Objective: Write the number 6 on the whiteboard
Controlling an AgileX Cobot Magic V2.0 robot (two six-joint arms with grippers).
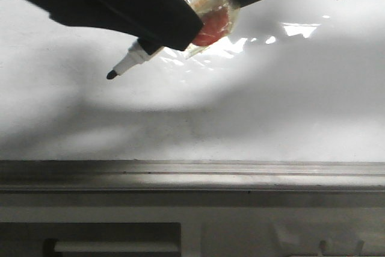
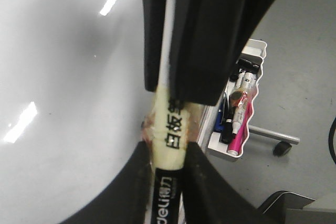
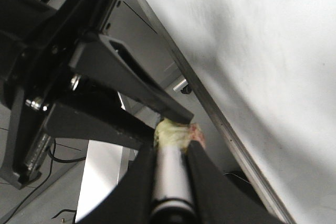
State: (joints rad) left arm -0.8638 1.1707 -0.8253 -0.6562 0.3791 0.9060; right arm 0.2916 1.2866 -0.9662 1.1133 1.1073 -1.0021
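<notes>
- The whiteboard (image 1: 252, 106) fills the upper part of the front view, a glossy white panel with soft grey shadows and bright patches of reflected light.
- A grey metal ledge (image 1: 192, 176) runs along the board's lower edge.
- No drawn 6 can be made out on the visible part of the board.
- A marker (image 1: 135, 58) is held in front of the board, slanted, its dark tip (image 1: 112, 74) pointing down and to the left.
- Whether the tip touches the board cannot be told from these pictures.
- The marker's barrel is wrapped in yellowish tape (image 2: 169, 129) printed with black characters; in the front view a clear, reddish bundle (image 1: 212, 19) shows around the barrel.
- The left gripper (image 2: 168, 169) is closed around the marker, a black finger pressing on each side of the barrel.
- The right gripper (image 3: 170, 163) is also clamped on the marker, its fingers hugging the pale barrel just below the taped part.
- Both arms meet at the marker, the left one from the left and the right one from the right in the front view.
- In the left wrist view, a white tray (image 2: 247, 98) beyond the board holds several pens, one of them pink (image 2: 237, 139).
</notes>
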